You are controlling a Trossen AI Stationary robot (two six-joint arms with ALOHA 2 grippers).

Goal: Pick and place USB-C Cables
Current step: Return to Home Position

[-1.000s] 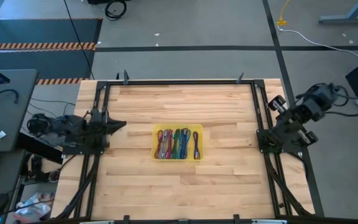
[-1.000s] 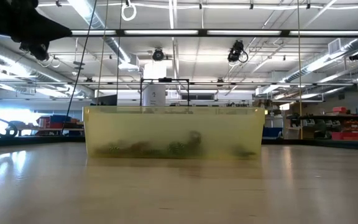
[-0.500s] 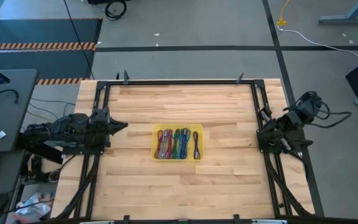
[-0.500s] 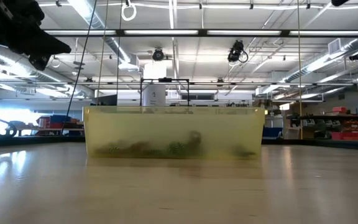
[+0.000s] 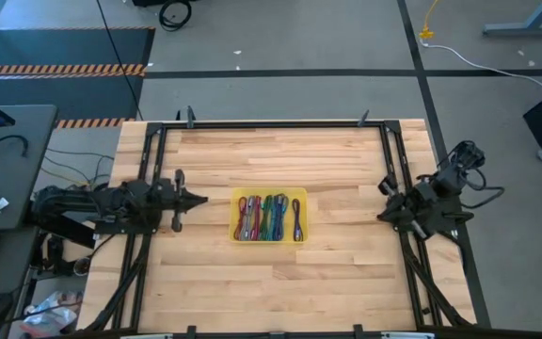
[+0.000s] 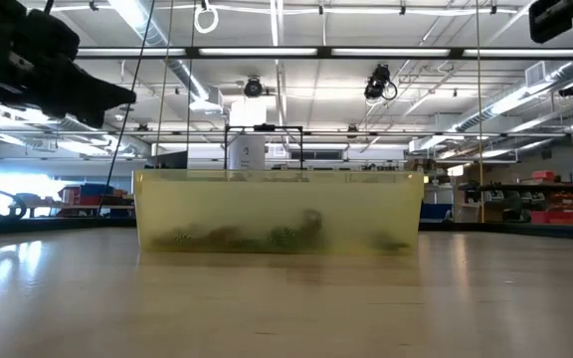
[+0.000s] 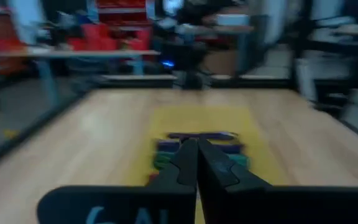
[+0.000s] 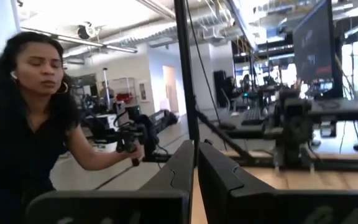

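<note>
USB-C cables [image 5: 263,217], short multicoloured bundles, are lying side by side in flat yellow rectangular tray [image 5: 268,190], mid light wooden table [image 5: 271,155]. Left gripper [image 5: 201,199] is hovering between table's left edge and tray, fingers pressed together. Right gripper [image 5: 381,216] is hanging by right edge, fingers pressed together too.

- wooden desk [image 5: 271,273] with a black metal frame [image 5: 271,123] round its edges
- dark floor mat [image 5: 64,47] with orange-black stripes, past the far left corner
- grey side table [image 5: 17,179] off to the left
- white cable [image 5: 483,62] on the floor
- person [image 8: 23,130] in a dark top, arm stretched out, in the right wrist view
</note>
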